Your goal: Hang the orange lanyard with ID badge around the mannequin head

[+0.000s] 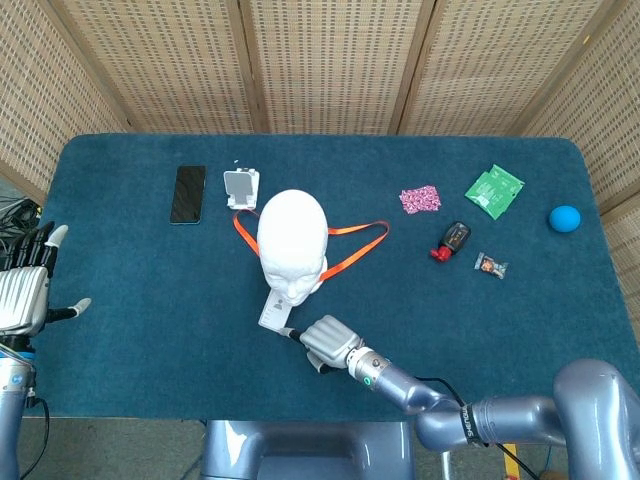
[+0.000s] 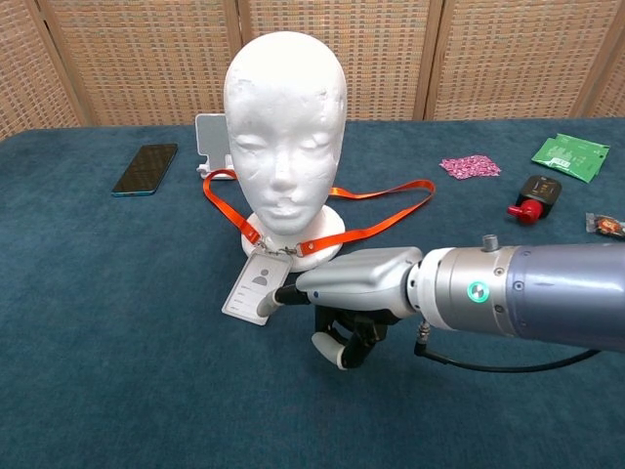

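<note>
Reaching toward the badge point(image 2: 258, 287), which lies on the counter point(image 2: 117, 371) before the mannequin head point(image 2: 284, 127) with the orange lanyard point(image 2: 383, 217) looped around its base, the right hand point(image 2: 356, 293), one finger extended and the rest curled empty, should press the card's edge with that fingertip, while the left hand point(image 1: 22, 297) rests open.

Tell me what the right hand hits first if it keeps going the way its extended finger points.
Probably the ID badge: the right hand points its finger at the badge's lower right corner, seemingly nearly touching. Depth is unclear.
</note>
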